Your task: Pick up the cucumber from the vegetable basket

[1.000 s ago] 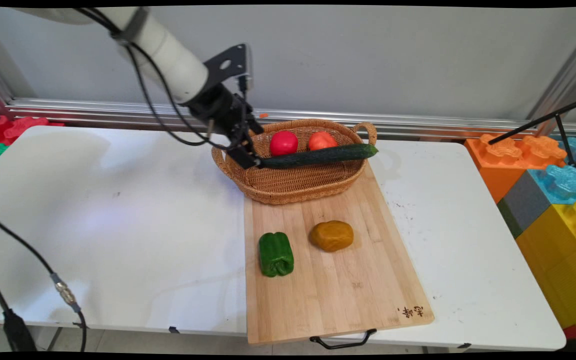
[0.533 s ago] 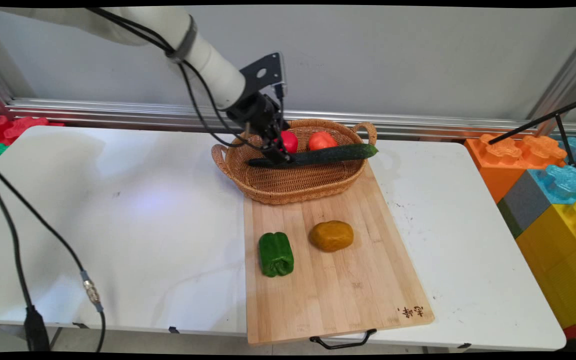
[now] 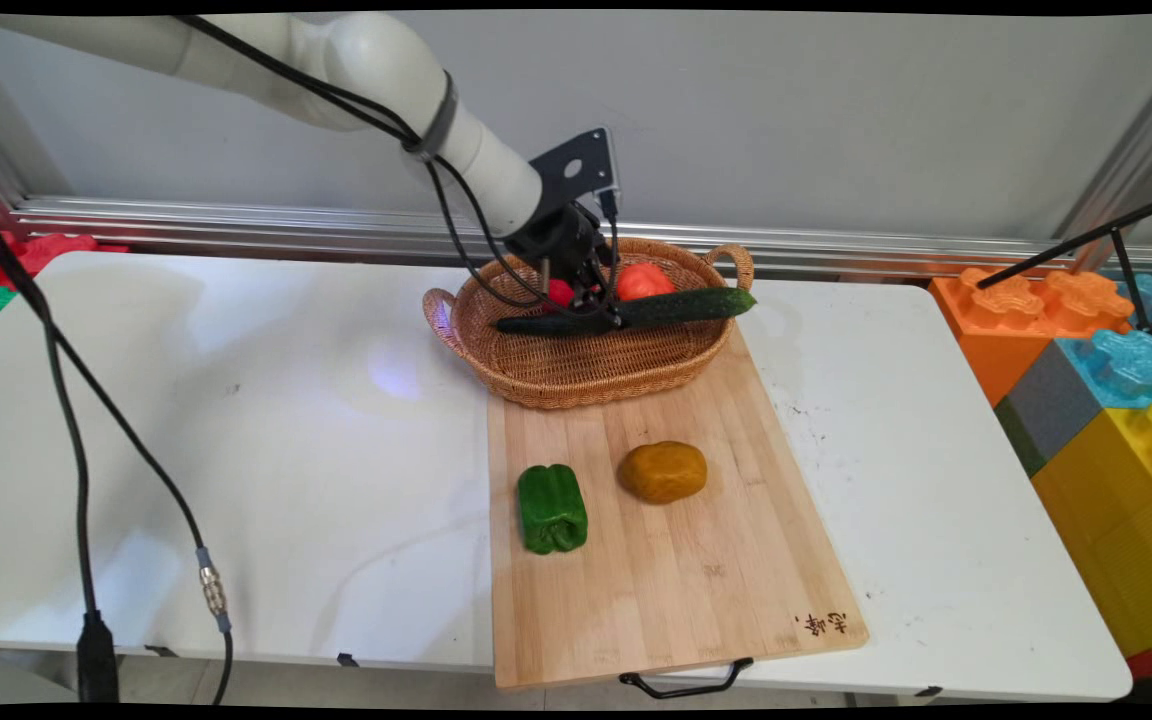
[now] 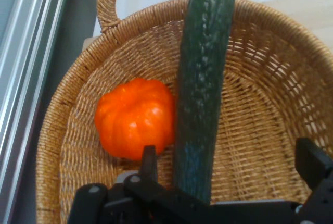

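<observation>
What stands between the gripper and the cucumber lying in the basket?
Nothing visible does. The open gripper straddles the cucumber in the basket, one finger on each side; the orange tomato sits outside one finger.

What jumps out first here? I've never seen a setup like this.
The white arm reaching into a wicker basket at the table's far side, its open gripper astride a long dark cucumber that lies across the basket. Beside the cucumber sits an orange-red tomato. Nearer, a green pepper and a brownish potato lie on a wooden cutting board.
</observation>
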Robot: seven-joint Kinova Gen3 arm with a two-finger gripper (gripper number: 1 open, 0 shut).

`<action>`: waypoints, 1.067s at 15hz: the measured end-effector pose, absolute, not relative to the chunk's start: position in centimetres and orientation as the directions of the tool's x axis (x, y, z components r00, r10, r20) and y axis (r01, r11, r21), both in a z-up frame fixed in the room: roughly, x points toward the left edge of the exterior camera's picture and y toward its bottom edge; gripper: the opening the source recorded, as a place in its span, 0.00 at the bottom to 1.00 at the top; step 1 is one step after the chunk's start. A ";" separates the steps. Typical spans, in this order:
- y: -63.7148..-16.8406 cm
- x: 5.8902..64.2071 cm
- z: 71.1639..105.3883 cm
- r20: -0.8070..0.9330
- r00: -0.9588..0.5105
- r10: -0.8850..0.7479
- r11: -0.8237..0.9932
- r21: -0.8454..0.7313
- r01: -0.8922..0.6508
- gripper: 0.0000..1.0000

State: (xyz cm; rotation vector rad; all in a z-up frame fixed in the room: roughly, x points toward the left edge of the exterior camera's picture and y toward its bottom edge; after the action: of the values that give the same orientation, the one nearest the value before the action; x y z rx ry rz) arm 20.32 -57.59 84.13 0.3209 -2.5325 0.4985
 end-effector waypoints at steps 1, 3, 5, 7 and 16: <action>-57.9 20.1 83.7 0.542 -0.832 -0.119 0.902 -0.291 -0.319 1.00; -58.4 19.7 82.9 0.534 -0.838 -0.110 0.900 -0.304 -0.313 1.00; -58.9 19.6 82.0 0.521 -0.846 -0.109 0.896 -0.317 -0.310 1.00; -59.3 19.7 81.2 0.511 -0.852 -0.114 0.894 -0.322 -0.312 1.00; -60.3 19.9 78.0 0.482 -0.863 -0.150 0.883 -0.327 -0.336 1.00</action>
State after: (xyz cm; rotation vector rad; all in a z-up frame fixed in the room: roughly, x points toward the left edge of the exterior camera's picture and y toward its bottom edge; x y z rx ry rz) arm 19.90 -60.26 78.02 0.3546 -2.5986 0.5627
